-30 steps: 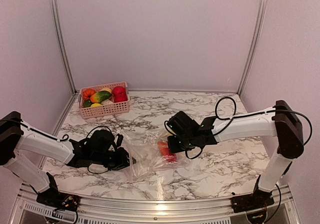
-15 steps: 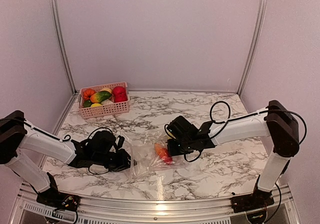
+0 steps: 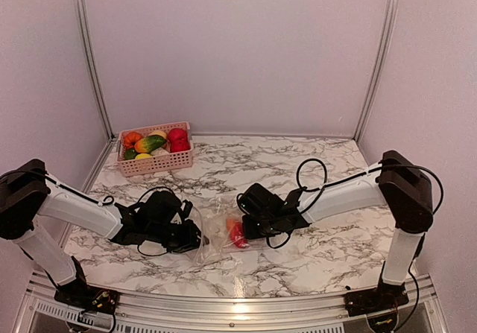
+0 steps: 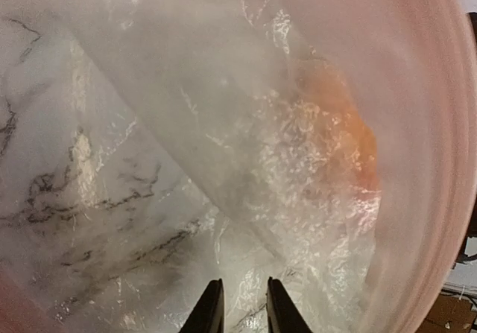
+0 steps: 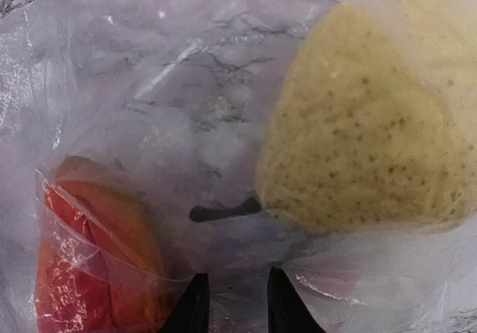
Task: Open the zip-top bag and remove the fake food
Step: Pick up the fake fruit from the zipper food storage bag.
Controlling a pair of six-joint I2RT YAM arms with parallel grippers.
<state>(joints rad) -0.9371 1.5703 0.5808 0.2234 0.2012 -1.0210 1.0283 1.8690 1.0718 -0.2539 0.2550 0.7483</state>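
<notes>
Far ahead of the left gripper [image 4: 240, 312] and to its left, well apart from it, we see the pink basket [image 3: 155, 163] at the back of the marble table [image 3: 335, 251]. The left gripper lies low over the table and points to the right. Its jaws stand only a little apart. In its wrist view the crinkled film passes between the two fingertips, and we read it as reaching into the open mouth of the zip-top bag [image 3: 212, 238]. The bag lies on the table directly in front of this hand and stretches away from it to the right. Through the film, ahead of the left fingers and to their right, an orange blur shows.

The fake food [image 3: 237, 235] sits in the right part of the bag, between the two hands and just beside the right one. The right gripper [image 5: 236, 307] comes from the right, with its fingertips at the bag. Just ahead of them on the left, a red-orange piece [image 5: 89, 251] lies under the plastic. Ahead on the right is a yellow dotted piece [image 5: 373, 117], very near. These jaws are slightly apart, but we cannot tell whether they hold the film.
</notes>
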